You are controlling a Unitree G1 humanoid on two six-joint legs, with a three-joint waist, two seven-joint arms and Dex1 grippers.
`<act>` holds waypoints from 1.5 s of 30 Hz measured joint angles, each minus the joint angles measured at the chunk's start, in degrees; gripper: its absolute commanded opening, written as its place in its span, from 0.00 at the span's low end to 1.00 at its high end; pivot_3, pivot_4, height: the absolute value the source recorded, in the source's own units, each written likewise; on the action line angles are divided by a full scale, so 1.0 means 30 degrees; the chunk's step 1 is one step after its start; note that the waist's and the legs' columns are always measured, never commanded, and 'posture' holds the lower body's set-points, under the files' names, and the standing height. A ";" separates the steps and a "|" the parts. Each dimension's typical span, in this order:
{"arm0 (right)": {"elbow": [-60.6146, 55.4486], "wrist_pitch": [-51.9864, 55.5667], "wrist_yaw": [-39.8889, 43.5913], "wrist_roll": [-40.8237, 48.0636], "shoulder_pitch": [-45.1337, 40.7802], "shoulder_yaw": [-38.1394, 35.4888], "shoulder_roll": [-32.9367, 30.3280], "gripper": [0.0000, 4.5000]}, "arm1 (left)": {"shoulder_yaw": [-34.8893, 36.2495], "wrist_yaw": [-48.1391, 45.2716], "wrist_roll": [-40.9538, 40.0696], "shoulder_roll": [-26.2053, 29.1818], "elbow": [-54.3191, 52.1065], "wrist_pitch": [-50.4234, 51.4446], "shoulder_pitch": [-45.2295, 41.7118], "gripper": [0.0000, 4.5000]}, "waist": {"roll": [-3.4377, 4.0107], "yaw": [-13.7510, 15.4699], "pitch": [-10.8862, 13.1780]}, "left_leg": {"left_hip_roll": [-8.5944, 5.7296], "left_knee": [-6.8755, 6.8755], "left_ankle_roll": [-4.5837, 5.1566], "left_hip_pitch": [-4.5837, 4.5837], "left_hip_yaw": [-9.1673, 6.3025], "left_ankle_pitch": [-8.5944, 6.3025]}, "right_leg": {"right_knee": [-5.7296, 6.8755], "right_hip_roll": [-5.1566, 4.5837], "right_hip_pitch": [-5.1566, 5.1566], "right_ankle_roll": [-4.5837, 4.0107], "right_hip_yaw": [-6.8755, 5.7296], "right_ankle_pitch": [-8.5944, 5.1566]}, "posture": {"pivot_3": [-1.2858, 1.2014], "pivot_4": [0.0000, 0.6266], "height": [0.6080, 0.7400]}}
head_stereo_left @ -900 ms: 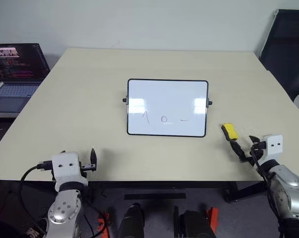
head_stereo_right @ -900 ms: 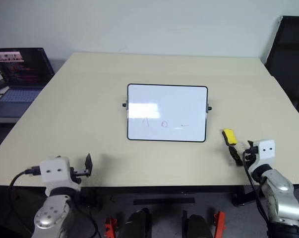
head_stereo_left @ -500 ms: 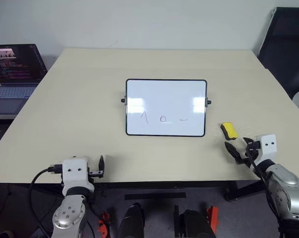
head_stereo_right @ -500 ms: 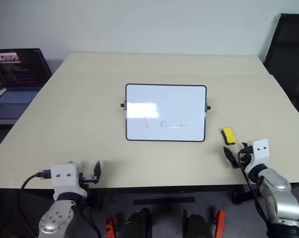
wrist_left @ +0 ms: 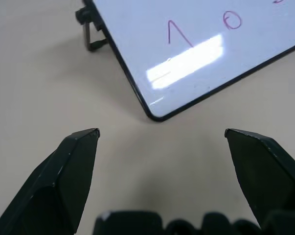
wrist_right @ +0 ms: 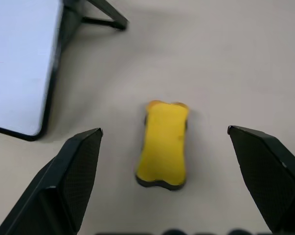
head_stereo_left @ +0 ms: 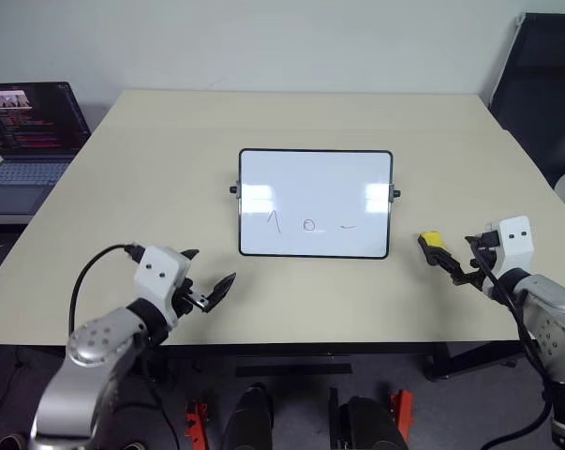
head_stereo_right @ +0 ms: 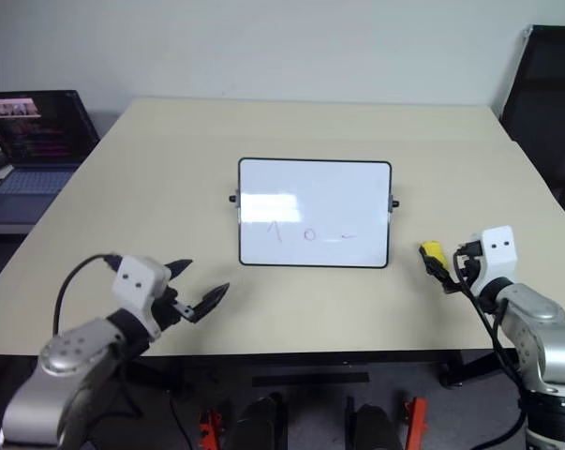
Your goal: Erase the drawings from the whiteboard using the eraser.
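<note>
The whiteboard [head_stereo_left: 316,178] stands propped near the middle of the table, with the drawings [head_stereo_left: 307,224], a "1"-like stroke, a small circle and a dash, in a row low on its face. The yellow eraser [head_stereo_left: 433,241] lies flat on the table just right of the board's lower right corner. My right gripper [head_stereo_left: 449,263] is open just behind the eraser [wrist_right: 164,142], which lies between its two spread fingers without touching them. My left gripper [head_stereo_left: 210,268] is open over the table's front left, pointing at the board's lower left corner [wrist_left: 154,113] with nothing between its fingers.
An open laptop [head_stereo_left: 27,131] sits on a lower surface to the far left. A black chair [head_stereo_left: 544,84] stands at the right, beyond the beige table [head_stereo_left: 170,131]. The board's small stand legs and knobs [wrist_left: 88,29] stick out at its sides.
My left arm has risen from below the front edge and swung forward and right toward the board. My right gripper has moved forward to the eraser.
</note>
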 measured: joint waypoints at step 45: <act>0.5507 -0.1036 -0.1534 -0.1925 -0.4724 0.2406 0.2348 0.07 | -0.3687 -1.1581 -0.3648 0.3618 0.7435 0.0495 -1.0415 1.00 | -0.0032 -0.0224 0.0034 | 0.0218 0.0035 0.0005 0.0028 0.0073 0.0010 | 0.0276 0.0204 -0.0073 0.0048 0.0059 0.0003 | 0.52 0.24 1.00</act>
